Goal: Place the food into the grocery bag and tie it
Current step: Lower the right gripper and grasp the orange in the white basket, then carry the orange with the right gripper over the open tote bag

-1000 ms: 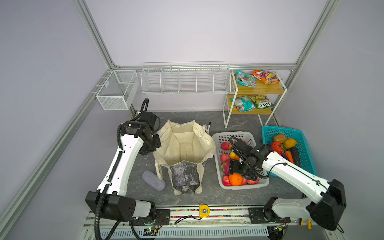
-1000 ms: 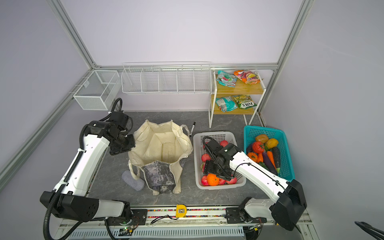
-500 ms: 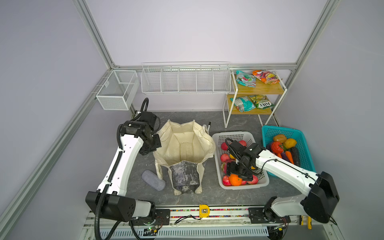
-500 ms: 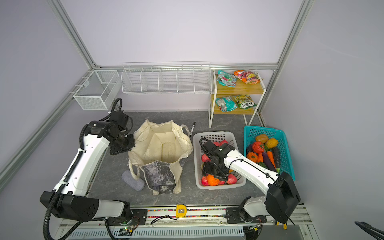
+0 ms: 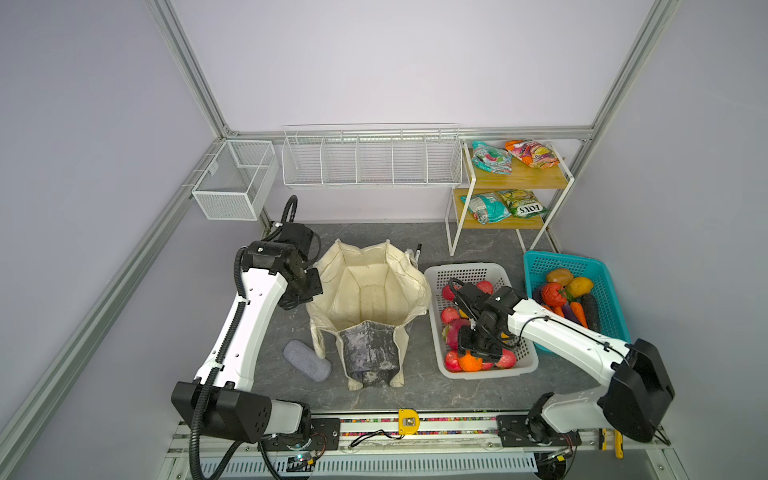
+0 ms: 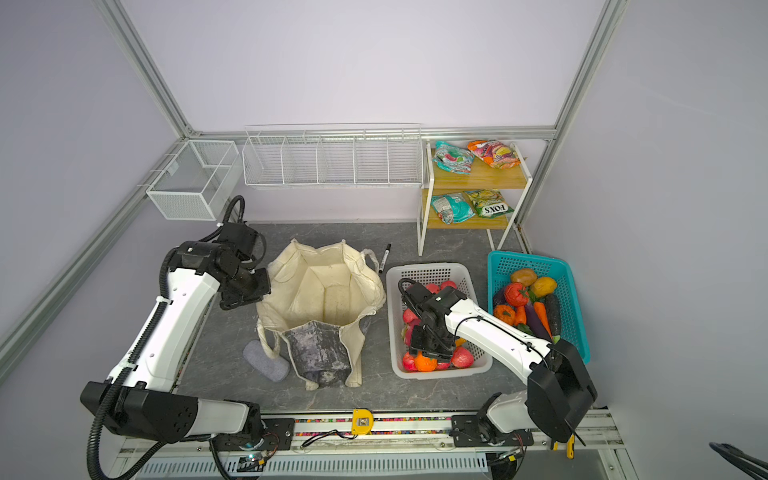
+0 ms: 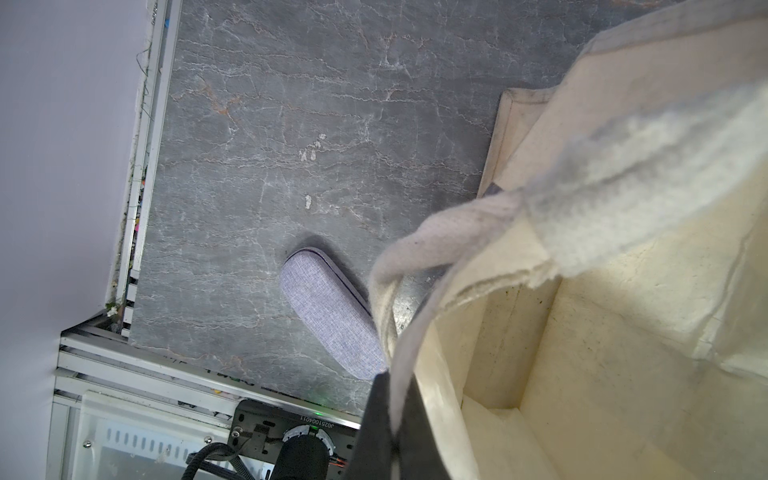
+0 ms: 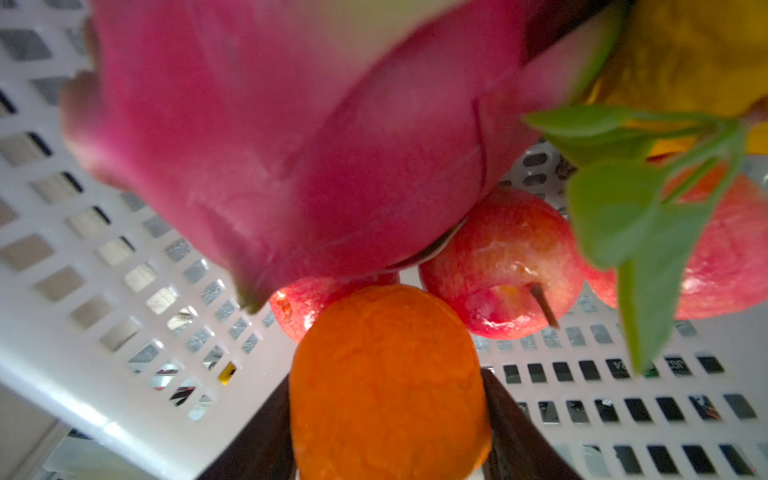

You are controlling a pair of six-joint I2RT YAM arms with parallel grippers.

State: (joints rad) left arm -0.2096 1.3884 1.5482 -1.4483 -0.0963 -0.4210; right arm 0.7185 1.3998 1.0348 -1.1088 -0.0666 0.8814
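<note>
Right gripper (image 8: 385, 376) pinches the orange (image 5: 470, 362) at the white perforated basket's (image 5: 465, 268) 6 o'clock wall, red apples (image 8: 503, 266) crowding it. Left gripper (image 5: 311, 286), pressed shut, grips the canvas tote's (image 5: 365, 286) 9 o'clock rim; its mouth gapes, bare tabletop (image 5: 420, 374) between tote and basket.

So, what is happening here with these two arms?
The left gripper is shut on the edge of the grocery bag, holding its mouth open; no food shows inside it. The right gripper is down in the white basket, its fingers on both sides of an orange that lies among red apples. The vegetables in the teal basket and the snack packets on the shelf are not being handled.
</note>
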